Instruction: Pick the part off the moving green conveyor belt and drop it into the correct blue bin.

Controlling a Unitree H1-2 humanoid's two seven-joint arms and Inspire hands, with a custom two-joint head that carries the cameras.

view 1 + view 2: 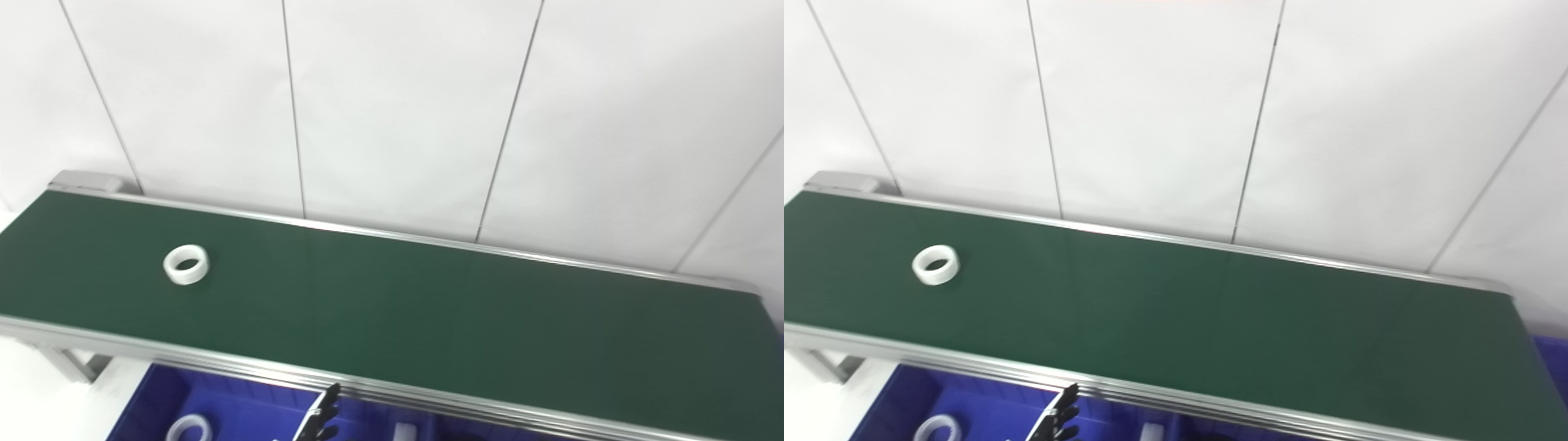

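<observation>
**Ring rides the belt, one hand low at the bin**

White wall panels (392, 104) with thin dark seams fill the background, and across the middle runs the long green conveyor belt (429, 306), framed by silver rails (429, 392).

Down at the bottom edge, just a sliver of a hand: dark fingertips (324, 407) poke up in front of the near rail, over the blue bin. Its arm comes in left of centre, so that reads as the left hand (1056, 419). Only the tips show, slightly spread, nothing seen between them; whether it is open or closed, I cannot tell. The right hand is out of the picture.

Beside those fingertips, the blue bin (245, 410) sits below the belt's near rail. A white ring (190, 429) lies in it to the left, and a small white piece (404, 432) shows to the right, cut off by the frame.

Out on the belt, the part: a white ring-shaped part (186, 264), lying flat with its hole up, towards the left end, roughly midway between the two rails, well apart from the hand.

At the far right, a strip of another blue bin (1552, 355) shows past the belt's end.
</observation>
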